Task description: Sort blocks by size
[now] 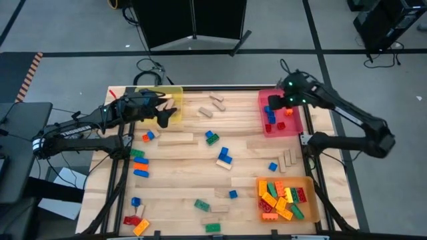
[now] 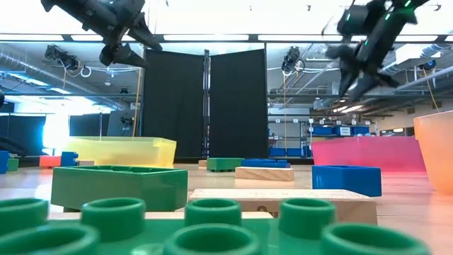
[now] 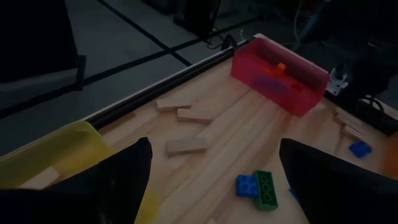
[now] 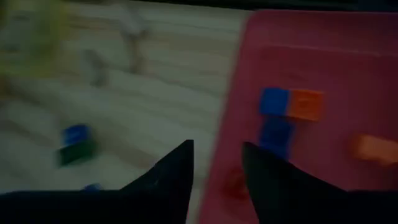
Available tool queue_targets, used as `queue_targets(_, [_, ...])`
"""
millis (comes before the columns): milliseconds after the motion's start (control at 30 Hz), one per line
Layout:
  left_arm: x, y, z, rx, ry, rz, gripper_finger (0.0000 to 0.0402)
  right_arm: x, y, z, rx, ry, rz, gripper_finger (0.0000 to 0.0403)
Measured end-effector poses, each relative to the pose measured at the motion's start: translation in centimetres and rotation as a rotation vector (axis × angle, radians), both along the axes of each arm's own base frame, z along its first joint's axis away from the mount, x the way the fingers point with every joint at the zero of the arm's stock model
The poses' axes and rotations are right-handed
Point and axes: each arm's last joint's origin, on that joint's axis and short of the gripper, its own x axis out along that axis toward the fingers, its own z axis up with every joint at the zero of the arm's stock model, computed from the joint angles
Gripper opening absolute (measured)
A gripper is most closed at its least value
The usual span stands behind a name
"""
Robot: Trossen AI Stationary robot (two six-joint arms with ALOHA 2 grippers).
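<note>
sorting partly done: orange tray (image 1: 308, 201) lower right and red tray (image 1: 298, 125) hold blocks, many blocks (image 1: 224, 157) remain mid-tabletop (image 1: 180, 187); right claw (image 1: 275, 101) narrowly parted, empty, above red tray; left claw (image 1: 170, 107) wide, empty, upper left.

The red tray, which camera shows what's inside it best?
The high view: it looks straight down into the red tray, showing blue, red and orange blocks. The right wrist view is close but blurred. The left wrist view shows it far off at an angle. The low view shows only its side wall.
</note>
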Motion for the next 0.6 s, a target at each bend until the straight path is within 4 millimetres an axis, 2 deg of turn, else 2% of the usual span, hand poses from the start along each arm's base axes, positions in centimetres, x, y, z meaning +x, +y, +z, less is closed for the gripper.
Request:
queue_targets(167, [0.0, 0.0, 0.0, 0.006, 0.003, 0.013, 0.0357, 0.7, 3.2, 3.4, -0.07, -0.092, 0.037, 0.0101])
queue_targets(400, [0.0, 0.1, 0.0, 0.068, 0.044, -0.006, 0.0357, 3.5, 5.2, 7.5, -0.193, -0.168, 0.107, 0.0017])
queue_targets(500, [0.0, 0.1, 0.0, 0.068, 0.044, -0.007, 0.0357, 5.3, 5.8, 8.6, -0.202, -0.16, 0.149, 0.0009])
queue_targets(600, [0.0, 0.1, 0.0, 0.067, 0.046, -0.007, 0.0357, 7.6, 6.4, 8.8, -0.18, -0.088, 0.19, 0.0012])
